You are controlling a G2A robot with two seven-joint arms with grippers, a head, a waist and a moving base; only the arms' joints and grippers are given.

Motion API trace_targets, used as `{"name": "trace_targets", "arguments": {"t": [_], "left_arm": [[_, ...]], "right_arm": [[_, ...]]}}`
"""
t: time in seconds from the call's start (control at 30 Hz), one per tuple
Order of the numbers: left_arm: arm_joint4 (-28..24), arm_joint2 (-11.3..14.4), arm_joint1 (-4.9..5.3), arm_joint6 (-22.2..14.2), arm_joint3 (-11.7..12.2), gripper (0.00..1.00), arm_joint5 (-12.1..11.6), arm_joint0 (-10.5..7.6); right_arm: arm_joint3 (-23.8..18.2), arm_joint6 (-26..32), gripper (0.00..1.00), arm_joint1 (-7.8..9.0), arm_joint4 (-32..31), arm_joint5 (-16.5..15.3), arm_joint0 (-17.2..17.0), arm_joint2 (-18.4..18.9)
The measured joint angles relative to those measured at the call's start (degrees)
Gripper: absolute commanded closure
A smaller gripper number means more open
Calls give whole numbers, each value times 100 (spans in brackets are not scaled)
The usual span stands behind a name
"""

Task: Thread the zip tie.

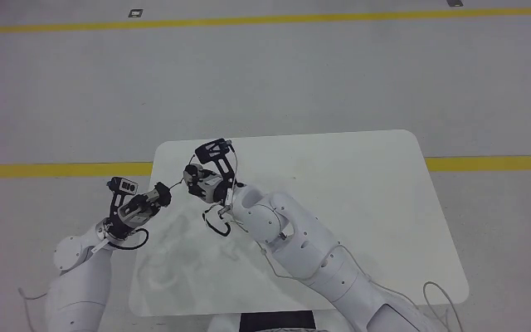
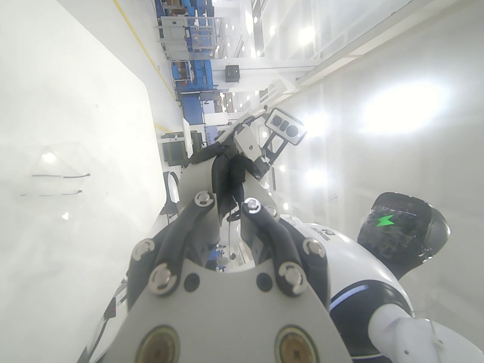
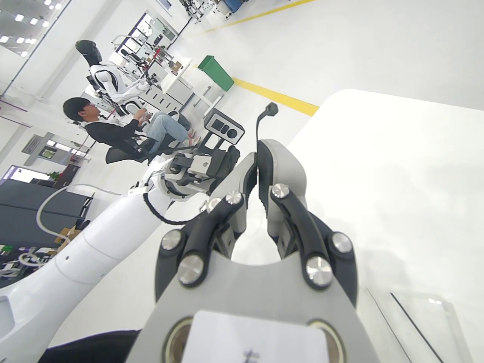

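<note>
A white surface [image 1: 348, 199] with round corners is standing on a pale floor with yellow lines [image 1: 274, 18] painted on it. Both arms are hanging over the left side of the surface, and their tips are almost meeting.

The right pincer [image 3: 258, 152] is pinching the zip tie [image 3: 258, 130]. Its two fingers are pressing together on the strap. The zip tie is thin and black. A short piece is sticking out past the fingertips. It is bending a little to one side and ending in a small square head [image 3: 271, 108]. The head is sitting up in the air, touching nothing. In the top view, that thin black end is pointing from the right pincer toward the far edge of the surface, away from the left pincer [image 2: 227, 171], which is waiting just beside it.

The dark fingers of the left pincer are looking pressed together too. I cannot tell if they are gripping any part of the zip tie.

A clear tray [image 3: 448, 306] is lying on the surface, on the robot's side of the pincers. A few more thin black strips [image 2: 62, 176] are lying flat in it.
</note>
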Motion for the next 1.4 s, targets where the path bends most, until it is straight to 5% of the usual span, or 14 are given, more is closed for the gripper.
{"name": "trace_targets", "arguments": {"t": [1.4], "left_arm": [[0, 0, 0, 0, 0, 100, 0, 0]], "right_arm": [[179, 170, 100, -57, 119, 105, 91, -77]]}}
